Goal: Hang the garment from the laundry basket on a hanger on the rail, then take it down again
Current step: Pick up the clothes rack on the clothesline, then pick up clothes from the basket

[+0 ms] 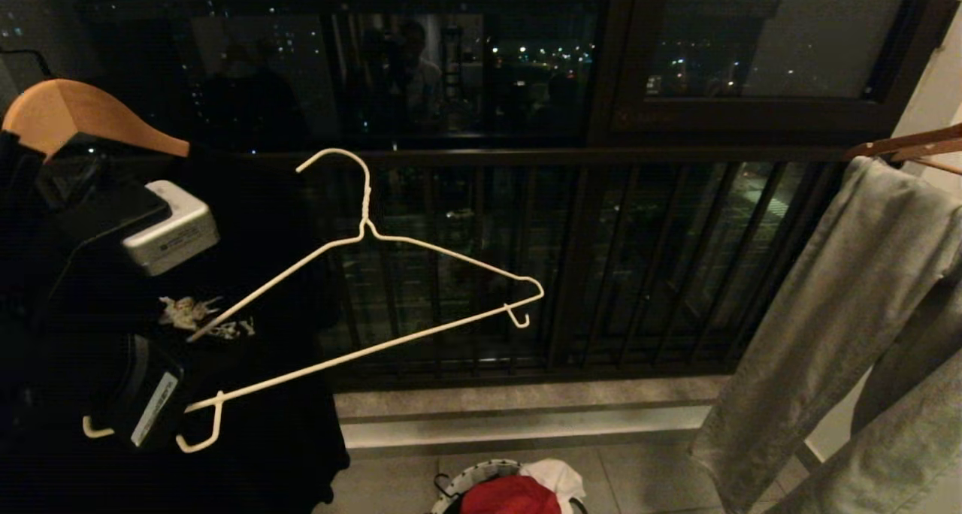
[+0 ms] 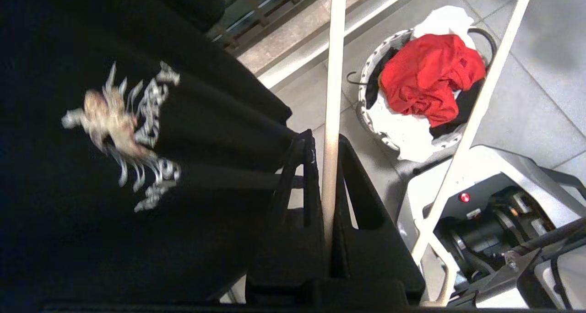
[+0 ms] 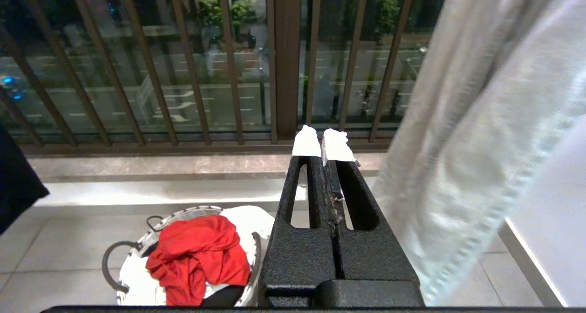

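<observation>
There are 3 hangers: 1 white wire hanger (image 1: 421, 273) and 2 wooden hangers (image 1: 83, 116). There is 1 laundry basket (image 3: 137, 244) with 2 black loop handles. In it lie 1 red garment (image 3: 197, 253) and 1 white garment (image 2: 407, 130), plus some black cloth too hidden to count. 1 black T-shirt (image 2: 114, 166) with a pale print and 1 pale grey garment (image 1: 842, 334) hang up. 2 grippers show: the left gripper (image 2: 327, 166) and the right gripper (image 3: 324, 146).

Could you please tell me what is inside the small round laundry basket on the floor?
In the black-and-white-rimmed basket, a crumpled red garment lies on top of white fabric and some black fabric. Anything beneath these is covered.
</observation>
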You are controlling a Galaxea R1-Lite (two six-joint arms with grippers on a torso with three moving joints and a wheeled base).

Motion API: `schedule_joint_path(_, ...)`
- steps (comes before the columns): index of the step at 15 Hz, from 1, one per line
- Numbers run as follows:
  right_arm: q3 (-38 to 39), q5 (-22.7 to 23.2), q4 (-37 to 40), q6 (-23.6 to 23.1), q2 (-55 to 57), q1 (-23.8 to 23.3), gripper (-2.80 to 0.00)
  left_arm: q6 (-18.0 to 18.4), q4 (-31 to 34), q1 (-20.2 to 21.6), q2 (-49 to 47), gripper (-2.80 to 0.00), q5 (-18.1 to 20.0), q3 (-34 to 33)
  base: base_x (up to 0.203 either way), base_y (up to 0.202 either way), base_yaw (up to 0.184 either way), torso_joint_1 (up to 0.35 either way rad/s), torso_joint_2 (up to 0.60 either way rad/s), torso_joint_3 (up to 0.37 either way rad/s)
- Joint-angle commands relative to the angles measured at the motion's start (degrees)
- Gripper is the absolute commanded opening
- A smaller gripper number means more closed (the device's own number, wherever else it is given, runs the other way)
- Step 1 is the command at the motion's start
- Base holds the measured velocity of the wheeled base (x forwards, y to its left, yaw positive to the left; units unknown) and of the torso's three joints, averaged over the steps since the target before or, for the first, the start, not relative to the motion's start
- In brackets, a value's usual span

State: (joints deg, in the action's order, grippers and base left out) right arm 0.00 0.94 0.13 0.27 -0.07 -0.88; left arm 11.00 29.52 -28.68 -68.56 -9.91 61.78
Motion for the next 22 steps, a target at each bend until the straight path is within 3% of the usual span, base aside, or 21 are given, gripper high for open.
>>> schedule_joint_path(1, 0.0, 0.03, -0.01, 0.0, -0.01, 0.0, -2.8, -0.05, -2.39, -0.21, 4.2, -2.8, 0.17, -5.04, 0.0, 0.0, 0.0, 0.0, 0.0, 0.0)
schedule_joint_path(5, 0.0, 0.03, 0.03, 0.0, -0.01, 0.0, -2.8, -0.09, -14.36, -0.24, 9.28, -2.8, 5.53, -16.98, 0.0, 0.0, 0.0, 0.0, 0.0, 0.0)
schedule_joint_path(8, 0.0, 0.03, 0.04, 0.0, -0.01, 0.0, -2.8, 0.21, -19.76, -0.23, 11.73, -2.8, 9.01, -22.77, 0.0, 0.0, 0.0, 0.0, 0.0, 0.0)
schedule_joint_path(14, 0.0, 0.03, -0.05, 0.0, -0.01, 0.0, -2.8, 5.17, -31.58, -0.15, 8.26, -2.8, 9.91, -29.26, 0.0, 0.0, 0.0, 0.0, 0.0, 0.0)
schedule_joint_path(19, 0.0, 0.03, -0.03, 0.0, -0.01, 0.0, -2.8, 5.53, -38.39, -0.01, 5.74, -2.8, 9.95, -34.34, 0.0, 0.0, 0.0, 0.0, 0.0, 0.0)
schedule_joint_path(22, 0.0, 0.03, 0.04, 0.0, -0.01, 0.0, -2.8, 6.06, -41.87, 2.73, 0.03, -2.8, 9.95, -34.66, 0.0, 0.0, 0.0, 0.0, 0.0, 0.0)
